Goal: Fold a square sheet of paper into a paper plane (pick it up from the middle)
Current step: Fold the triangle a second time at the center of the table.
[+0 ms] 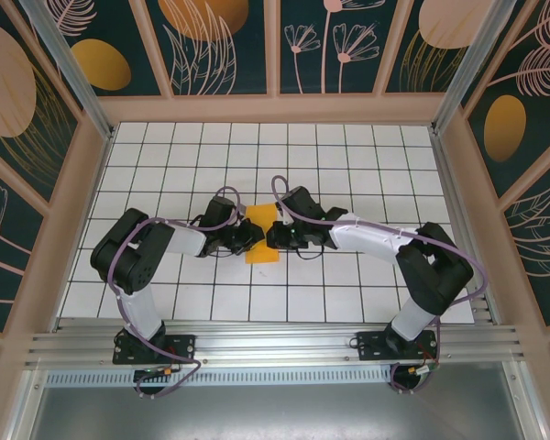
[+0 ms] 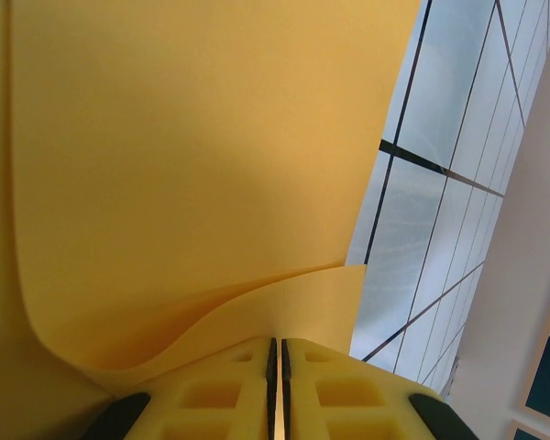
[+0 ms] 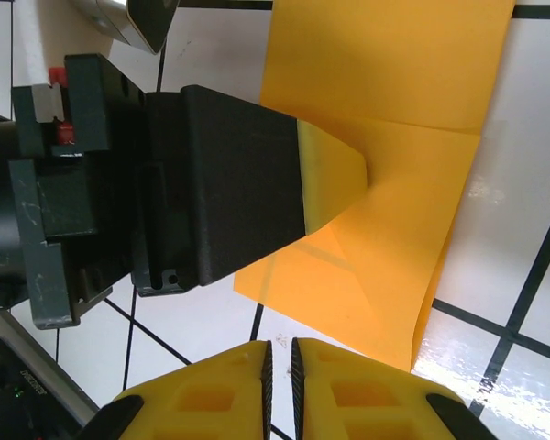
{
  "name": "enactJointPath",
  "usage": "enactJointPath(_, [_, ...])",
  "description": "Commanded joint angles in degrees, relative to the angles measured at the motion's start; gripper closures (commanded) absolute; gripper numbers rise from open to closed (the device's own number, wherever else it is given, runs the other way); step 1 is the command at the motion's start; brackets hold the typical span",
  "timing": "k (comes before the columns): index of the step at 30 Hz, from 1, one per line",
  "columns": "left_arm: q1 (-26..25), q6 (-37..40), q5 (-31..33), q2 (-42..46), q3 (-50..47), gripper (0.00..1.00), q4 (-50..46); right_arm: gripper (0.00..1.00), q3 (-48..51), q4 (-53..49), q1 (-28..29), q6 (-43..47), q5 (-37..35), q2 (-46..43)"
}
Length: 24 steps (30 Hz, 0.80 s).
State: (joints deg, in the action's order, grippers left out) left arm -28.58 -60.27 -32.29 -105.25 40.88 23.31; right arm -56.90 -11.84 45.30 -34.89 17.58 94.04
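Observing the sheet of paper (image 1: pixel 262 252) lying at the middle of the table (image 1: pixel 367 165), one ply lifting. The left gripper (image 3: pixel 359 174) is pinching its edge, I am judging to raise a flap. The right gripper (image 3: pixel 279 353) is hovering just beside it, jaws slightly open, gripping nothing.

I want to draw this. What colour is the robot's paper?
Plain orange-yellow, no pattern. The paper shows best in the right wrist view.
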Motion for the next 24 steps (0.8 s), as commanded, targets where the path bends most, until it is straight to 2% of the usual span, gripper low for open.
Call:
enactJointPath(1, [0.5, 1.8, 6.7, -1.6, -1.5, 0.86, -9.0, 0.84, -0.8, 0.7, -0.5, -1.0, -0.6, 1.6])
enactJointPath(8, [0.5, 2.2, 7.3, -1.4, -1.1, 0.87, -9.8, 0.86, -0.2, 3.4, -1.6, -0.4, 0.8, 2.6])
enactJointPath(24, [0.5, 1.8, 8.0, -1.2, -0.4, 0.86, -10.9, 0.90, -2.4, 2.4, -2.1, 2.4, 3.3, 10.0])
